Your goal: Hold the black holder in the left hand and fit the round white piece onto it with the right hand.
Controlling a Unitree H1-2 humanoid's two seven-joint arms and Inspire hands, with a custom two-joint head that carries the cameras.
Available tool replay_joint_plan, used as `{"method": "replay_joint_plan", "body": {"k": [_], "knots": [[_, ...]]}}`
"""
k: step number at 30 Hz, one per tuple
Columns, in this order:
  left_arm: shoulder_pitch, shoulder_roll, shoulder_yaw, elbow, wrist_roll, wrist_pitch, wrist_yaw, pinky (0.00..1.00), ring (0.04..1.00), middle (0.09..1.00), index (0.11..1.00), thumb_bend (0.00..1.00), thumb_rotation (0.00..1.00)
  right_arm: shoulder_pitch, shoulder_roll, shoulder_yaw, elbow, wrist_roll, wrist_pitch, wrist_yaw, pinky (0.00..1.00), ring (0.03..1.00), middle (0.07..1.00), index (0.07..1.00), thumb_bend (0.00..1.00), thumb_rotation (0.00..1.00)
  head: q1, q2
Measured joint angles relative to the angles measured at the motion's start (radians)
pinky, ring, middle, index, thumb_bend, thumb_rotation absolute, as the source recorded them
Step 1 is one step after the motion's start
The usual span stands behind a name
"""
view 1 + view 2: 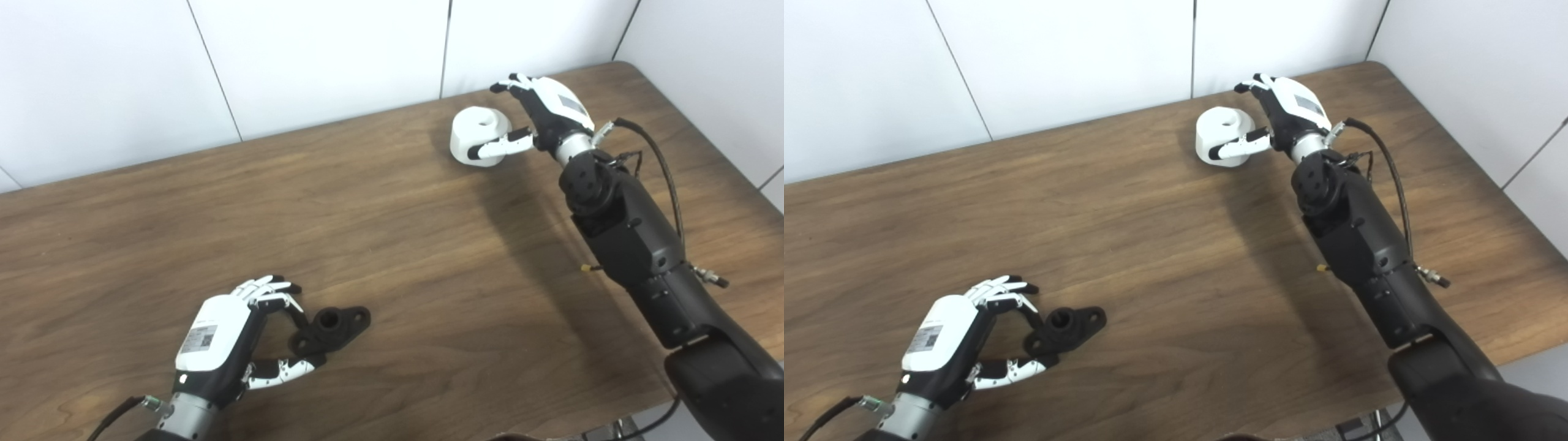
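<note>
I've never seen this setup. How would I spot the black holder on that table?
Start at the wooden table and look to its near left part, where the left hand reaches in. The black holder lies flat by its fingers: small, dark, with a raised ring, unlike the round white piece far right.

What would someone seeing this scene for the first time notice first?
Probably the round white piece at the far right of the brown table, with the right hand closing around it. Next, the left hand at the near left, its fingers cupped around one end of the black holder, which lies flat on the wood.
</note>
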Motion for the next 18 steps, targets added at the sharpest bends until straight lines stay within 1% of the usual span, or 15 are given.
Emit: {"method": "replay_joint_plan", "body": {"k": [2,5,8,11,14,18], "knots": [[0.0,0.0,0.0,0.0,0.0,0.0,0.0,0.86,0.867,0.78,0.489,0.51,0.06,-0.006,-0.002,0.0,0.017,0.0,0.002,-0.001,0.87,1.0,0.974,0.836,0.86,0.43,0.0,0.0],[0.0,0.0,0.0,0.0,0.0,-0.001,0.0,0.85,0.864,0.779,0.489,0.51,0.06,-0.017,-0.003,0.001,0.035,0.0,0.002,-0.003,0.89,1.0,0.968,0.822,0.85,0.42,0.0,0.0],[0.0,0.0,-0.001,0.0,0.0,-0.001,0.0,0.85,0.864,0.78,0.489,0.51,0.06,-0.023,-0.007,0.003,0.052,-0.001,0.002,-0.004,0.93,1.0,0.963,0.81,0.84,0.41,-0.002,0.002],[0.0,0.0,-0.001,0.0,0.0,-0.001,0.001,0.85,0.865,0.78,0.489,0.51,0.06,-0.029,-0.011,0.009,0.075,-0.005,0.002,-0.004,0.93,0.995,0.953,0.788,0.85,0.4,0.0,0.002],[0.001,0.0,-0.001,0.0,0.0,-0.001,0.001,0.86,0.868,0.782,0.489,0.51,0.06,-0.03,-0.015,0.016,0.089,-0.011,0.0,-0.004,0.97,0.981,0.929,0.759,0.84,0.39,0.0,0.003],[0.002,0.0,0.0,0.0,0.0,-0.001,0.001,0.86,0.867,0.781,0.489,0.51,0.06,-0.034,-0.016,0.019,0.092,-0.012,-0.003,-0.006,0.95,0.981,0.914,0.73,0.84,0.36,0.0,0.008]]}}
